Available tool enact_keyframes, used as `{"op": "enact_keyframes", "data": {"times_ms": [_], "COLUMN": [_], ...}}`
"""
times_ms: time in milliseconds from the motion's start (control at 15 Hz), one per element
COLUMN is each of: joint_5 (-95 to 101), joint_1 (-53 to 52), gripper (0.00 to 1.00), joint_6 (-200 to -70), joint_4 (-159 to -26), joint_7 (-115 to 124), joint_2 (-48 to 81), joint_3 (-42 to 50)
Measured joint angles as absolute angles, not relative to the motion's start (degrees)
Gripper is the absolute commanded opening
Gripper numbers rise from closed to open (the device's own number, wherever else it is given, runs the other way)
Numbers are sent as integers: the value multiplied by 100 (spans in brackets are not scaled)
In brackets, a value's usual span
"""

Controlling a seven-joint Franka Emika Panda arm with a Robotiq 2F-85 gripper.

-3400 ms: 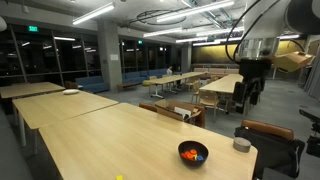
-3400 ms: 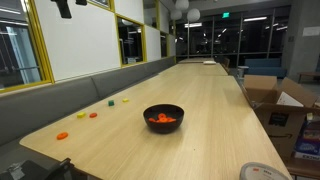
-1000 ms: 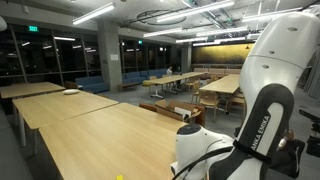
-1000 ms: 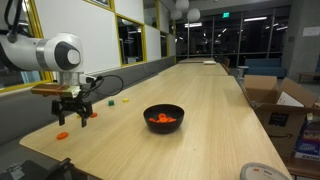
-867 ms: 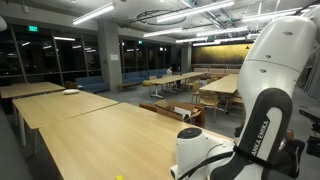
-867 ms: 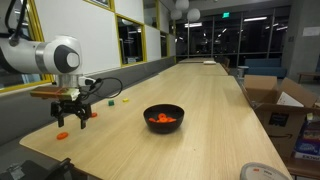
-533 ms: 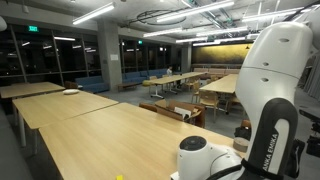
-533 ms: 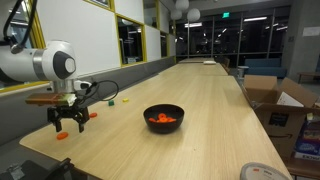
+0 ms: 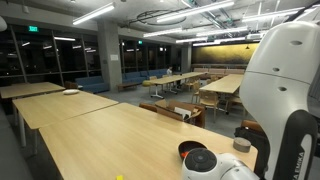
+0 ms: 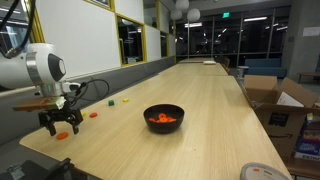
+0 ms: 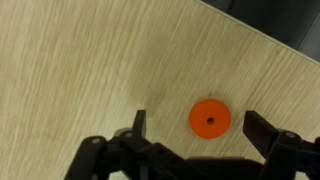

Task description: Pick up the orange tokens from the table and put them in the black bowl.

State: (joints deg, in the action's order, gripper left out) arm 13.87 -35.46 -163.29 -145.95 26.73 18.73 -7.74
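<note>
Hovering low over one end of the pale wood surface (image 10: 215,110), the end effector (image 10: 63,126) had its fingers spread wide and gripped nothing. In the wrist view an orange token (image 11: 209,118), a flat disc with a small hole in its middle, lay on the wood between them. A second token (image 10: 93,115) lay nearby, and the black bowl (image 10: 163,116), well apart from both, held several orange pieces (image 10: 161,119).
</note>
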Motion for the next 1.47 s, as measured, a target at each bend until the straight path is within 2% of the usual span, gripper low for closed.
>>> {"op": "enact_keyframes", "data": {"times_ms": [533,600,667,1133,1200,1467], "joint_5": [1494,1494,1494,1488,1486,1471], "joint_1": [-4189,-4257,-4327,-4694,-4726,-4788], "gripper": [100,75,73,21,24,25], "joint_6": [-16851,-16900,-16928,-17045,-17047,-17044], "joint_4": [-14741,-14764,-14780,-14807,-14807,-14807], "joint_7": [3034,3039,3042,3044,3044,3061], "joint_2": [1932,1933,1933,1913,1901,1856], "joint_3": [-96,-14,68,421,453,595]}}
